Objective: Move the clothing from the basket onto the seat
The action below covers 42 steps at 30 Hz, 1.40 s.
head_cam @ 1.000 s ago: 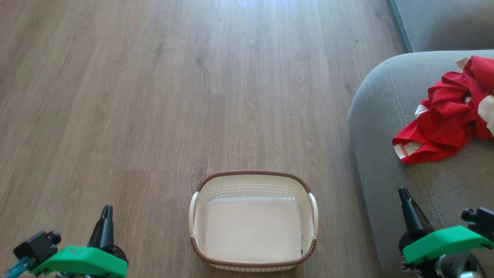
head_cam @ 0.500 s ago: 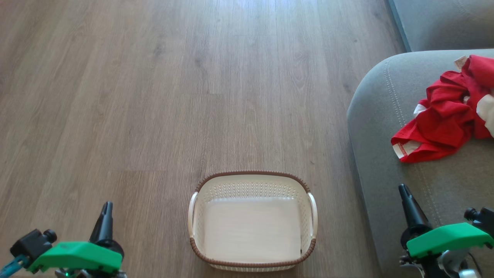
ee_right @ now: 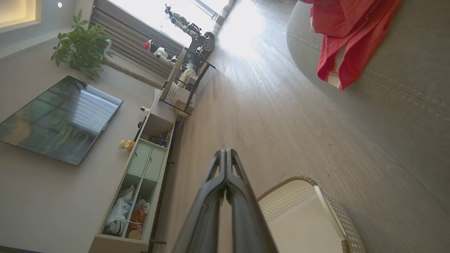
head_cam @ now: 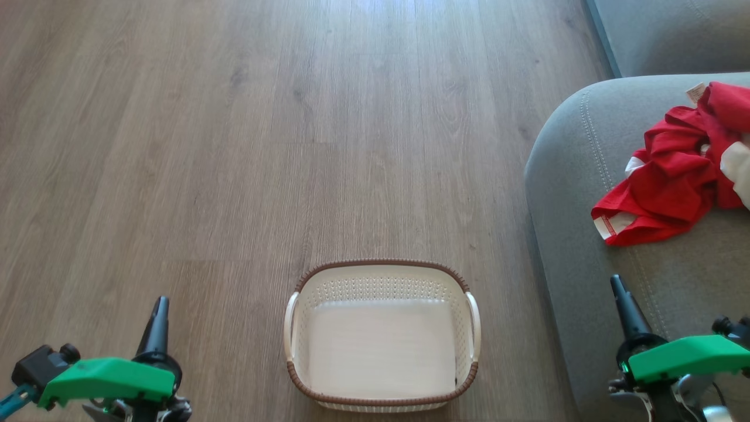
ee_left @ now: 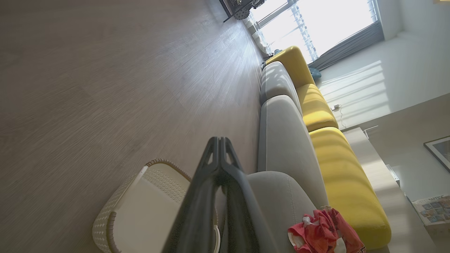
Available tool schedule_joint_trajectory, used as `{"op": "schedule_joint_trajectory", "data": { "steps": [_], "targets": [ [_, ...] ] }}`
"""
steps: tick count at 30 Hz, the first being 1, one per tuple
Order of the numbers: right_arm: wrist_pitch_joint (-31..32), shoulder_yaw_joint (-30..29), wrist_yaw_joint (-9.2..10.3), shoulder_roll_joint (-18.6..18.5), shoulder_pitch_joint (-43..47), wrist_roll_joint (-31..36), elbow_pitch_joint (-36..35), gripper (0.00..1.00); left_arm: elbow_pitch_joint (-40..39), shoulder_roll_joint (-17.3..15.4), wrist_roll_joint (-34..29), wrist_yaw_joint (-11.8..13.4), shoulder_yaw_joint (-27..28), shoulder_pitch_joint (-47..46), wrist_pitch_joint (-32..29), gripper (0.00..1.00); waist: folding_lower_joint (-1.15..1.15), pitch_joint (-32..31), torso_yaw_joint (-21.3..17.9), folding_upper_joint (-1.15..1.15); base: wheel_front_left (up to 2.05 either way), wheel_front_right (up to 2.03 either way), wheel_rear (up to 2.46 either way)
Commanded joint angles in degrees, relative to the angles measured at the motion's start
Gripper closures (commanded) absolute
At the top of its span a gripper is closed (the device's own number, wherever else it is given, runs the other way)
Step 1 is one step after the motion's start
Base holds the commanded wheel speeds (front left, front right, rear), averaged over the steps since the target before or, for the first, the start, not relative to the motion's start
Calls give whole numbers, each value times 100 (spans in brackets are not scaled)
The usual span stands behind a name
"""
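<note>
Warm brown wood-plank flooring (head_cam: 234, 146) spreads across the room, with a sofa along its right side. At the lower left, the robot's left gripper (head_cam: 160, 305) has its two long dark fingers pressed together, gripping nothing and poised above the floor. At the lower right, the right gripper (head_cam: 618, 287) is likewise closed tight and empty, its tip over the front of the large light grey fabric sofa seat (head_cam: 568, 234). Between the two grippers, on the floor, stands the small white perforated plastic basket (head_cam: 381, 265) with a brown woven-look rim, its smooth pale bottom in plain sight. The bright red soft clothing (head_cam: 674, 181) with white trim lies crumpled on the seat, ahead of the right gripper and apart from it, and well away from the left gripper.
</note>
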<state>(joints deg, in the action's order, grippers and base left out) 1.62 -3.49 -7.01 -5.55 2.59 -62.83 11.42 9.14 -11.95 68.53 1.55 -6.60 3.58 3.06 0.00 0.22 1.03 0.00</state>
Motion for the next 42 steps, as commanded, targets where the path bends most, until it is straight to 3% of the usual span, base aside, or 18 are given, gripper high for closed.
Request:
{"op": "schedule_joint_trajectory", "data": {
  "steps": [1,42],
  "targets": [
    [60,16,-28,-3,-367,-171,-156,100,-133,14,133,-68,228,-344,-45,100,0,0,-3,0,0,0,0],
    [386,-217,-44,195,-782,-2457,183,100,378,703,2006,-753,1059,-858,-745,100,0,-3,-85,0,0,0,0]
  ]
}}
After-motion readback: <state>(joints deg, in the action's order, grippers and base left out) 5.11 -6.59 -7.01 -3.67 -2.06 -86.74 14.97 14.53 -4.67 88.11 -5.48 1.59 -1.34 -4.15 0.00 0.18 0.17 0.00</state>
